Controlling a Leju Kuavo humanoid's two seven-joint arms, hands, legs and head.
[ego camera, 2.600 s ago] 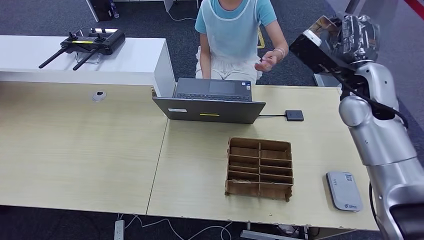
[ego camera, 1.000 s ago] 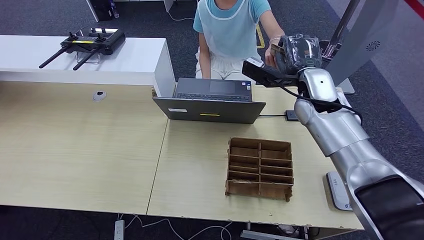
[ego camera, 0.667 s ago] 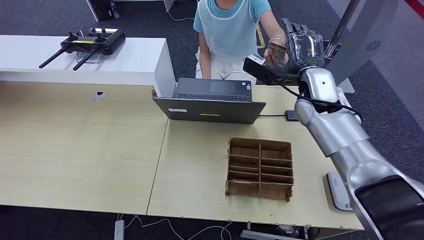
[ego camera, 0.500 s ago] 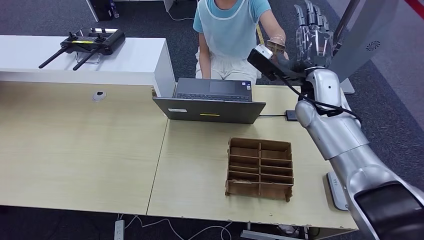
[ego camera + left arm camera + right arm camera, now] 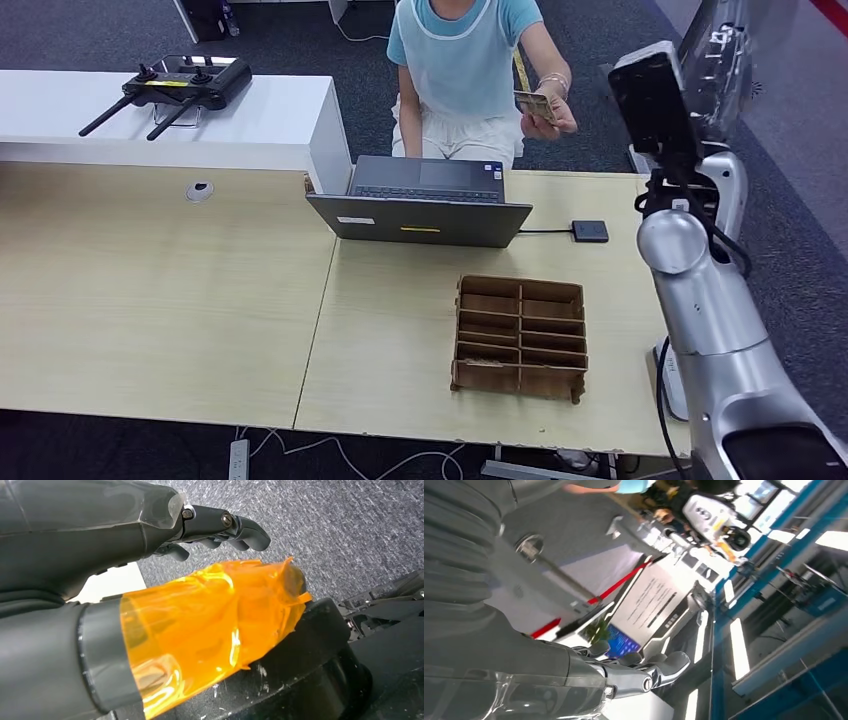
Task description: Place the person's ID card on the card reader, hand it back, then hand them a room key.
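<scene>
A pale wood-grain desk [image 5: 180, 300] of two joined tops stands on dark grey carpet, with a white glossy counter [image 5: 270, 110] at 11 o'clock carrying a black antennaed controller [image 5: 170, 88], and a person [image 5: 465, 60] seated at 12 o'clock behind an open grey laptop [image 5: 425, 205]. The person's hand [image 5: 550, 112] holds the flat ID card [image 5: 533, 103] near 1 o'clock, apart from the robot; a brown slotted cardboard organiser [image 5: 518, 337] sits at centre, a small black square puck [image 5: 590, 231] on a cable lies right of the laptop, and the rounded grey card reader [image 5: 668, 378] peeks out at 4 o'clock behind the silver arm. The right hand [image 5: 574, 680] is raised at 2 o'clock with fingers extended, grasping nothing, and the left hand [image 5: 150, 535], its thumb wrapped in glossy orange film, hangs with fingers slightly bent around nothing.
</scene>
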